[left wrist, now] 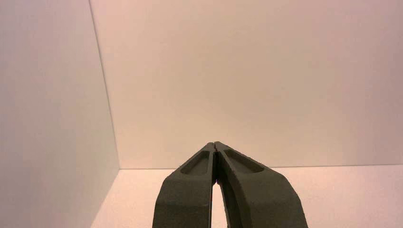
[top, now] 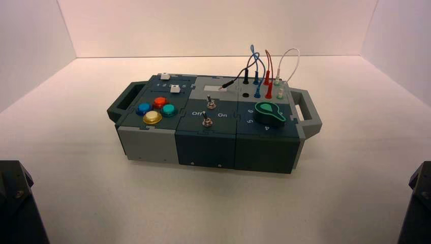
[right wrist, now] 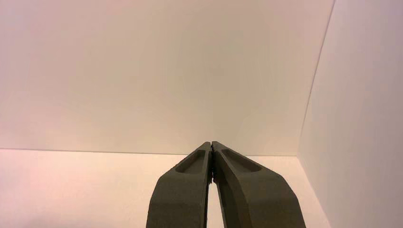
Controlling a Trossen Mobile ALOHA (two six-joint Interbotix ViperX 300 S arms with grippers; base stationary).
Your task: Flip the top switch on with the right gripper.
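We want the top switch, ahead and to the left of our right gripper's closed, empty fingertips; approach from above, then nudge only its lever, clearing the green-and-black knob.

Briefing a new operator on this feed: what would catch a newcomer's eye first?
Probably the wires looping above the box's far right part. Next, the four coloured buttons on its left part and the big green-edged knob near its right end.
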